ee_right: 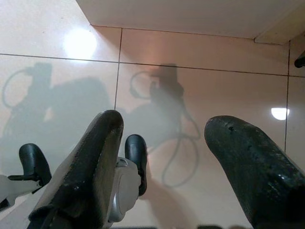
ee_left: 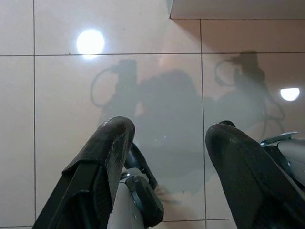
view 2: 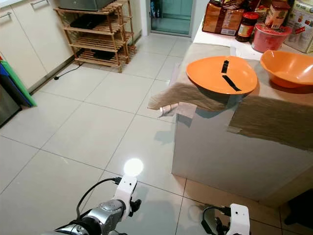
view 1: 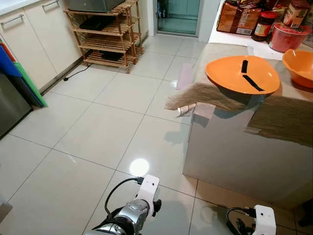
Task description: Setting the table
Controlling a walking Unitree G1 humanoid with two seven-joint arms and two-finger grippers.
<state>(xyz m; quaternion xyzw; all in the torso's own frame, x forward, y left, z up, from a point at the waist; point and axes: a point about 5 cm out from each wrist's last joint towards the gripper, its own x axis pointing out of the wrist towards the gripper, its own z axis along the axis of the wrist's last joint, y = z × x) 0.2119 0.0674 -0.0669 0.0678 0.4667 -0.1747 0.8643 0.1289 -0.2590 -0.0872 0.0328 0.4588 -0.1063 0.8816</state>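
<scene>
On the worktop [view 1: 230,147] ahead and to my right, I see an orange plate [view 1: 242,74] with two black strips across it, resting on a brown cloth [view 1: 283,117] near the front edge. A second orange bowl [view 1: 299,66] sits just beside it — jars [view 1: 264,24] stand behind. Both arms hang low over the tiled floor [view 1: 98,127]: left pincer [ee_left: 167,157] fingers apart, right pincer [ee_right: 164,157] fingers apart — nothing held.

Orange plate [view 1: 242,75] overhanging counter edge
</scene>
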